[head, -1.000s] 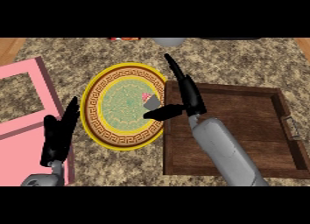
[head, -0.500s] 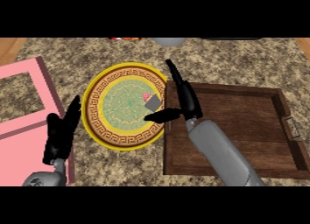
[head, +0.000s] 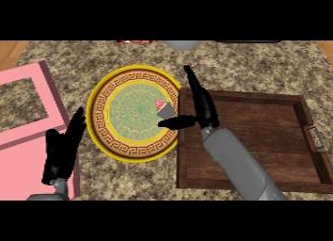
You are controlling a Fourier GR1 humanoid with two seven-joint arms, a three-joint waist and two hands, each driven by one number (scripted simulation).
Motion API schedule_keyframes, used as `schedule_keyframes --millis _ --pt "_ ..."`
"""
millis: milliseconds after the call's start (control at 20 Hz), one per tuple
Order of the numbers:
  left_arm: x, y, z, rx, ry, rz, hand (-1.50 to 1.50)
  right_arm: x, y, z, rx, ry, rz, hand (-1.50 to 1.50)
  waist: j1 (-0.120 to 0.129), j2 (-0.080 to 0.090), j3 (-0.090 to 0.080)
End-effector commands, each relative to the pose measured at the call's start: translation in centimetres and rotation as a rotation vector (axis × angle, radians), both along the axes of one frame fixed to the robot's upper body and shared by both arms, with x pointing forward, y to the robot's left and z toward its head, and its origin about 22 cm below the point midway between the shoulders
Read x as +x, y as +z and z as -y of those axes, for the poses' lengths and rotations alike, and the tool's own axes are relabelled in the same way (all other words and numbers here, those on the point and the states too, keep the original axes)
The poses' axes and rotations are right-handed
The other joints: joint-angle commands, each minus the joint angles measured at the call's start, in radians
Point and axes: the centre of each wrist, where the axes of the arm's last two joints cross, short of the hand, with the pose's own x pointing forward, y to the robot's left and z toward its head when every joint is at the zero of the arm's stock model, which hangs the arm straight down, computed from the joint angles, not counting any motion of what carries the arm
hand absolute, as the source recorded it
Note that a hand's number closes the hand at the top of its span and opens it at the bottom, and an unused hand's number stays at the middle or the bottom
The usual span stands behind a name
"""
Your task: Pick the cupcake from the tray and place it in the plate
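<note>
The cupcake, pink on top with a grey wrapper, lies on the right part of the round yellow-rimmed plate. My right hand is just right of it over the plate's edge, fingers straight and pointing up, thumb reaching left below the cupcake. It is open and holds nothing. The dark wooden tray lies to the right, with my right forearm across its left side. My left hand rests open at the lower left, fingers up, beside the plate.
A pink board with a square cut-out lies at the left, under my left hand. The counter top is a speckled stone surface. A grey object and a red one peek in at the top edge.
My right hand has shifted slightly right and down along the plate's edge. The cupcake stays on the plate. The left hand has barely moved.
</note>
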Motion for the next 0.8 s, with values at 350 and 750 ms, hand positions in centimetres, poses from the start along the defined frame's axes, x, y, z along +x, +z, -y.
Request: schedule_keyframes --millis 350,750 --pt "1.5 -0.6 0.6 0.004 0.003 0.006 0.0 -0.1 -2.3 3.8 -0.036 -0.053 -0.015 -1.5 -0.004 0.002 0.0" --pt "0.3 0.6 0.1 -0.001 0.01 0.003 0.0 0.3 -2.4 9.6 -0.054 -0.122 0.013 -1.5 -0.003 0.001 0.0"
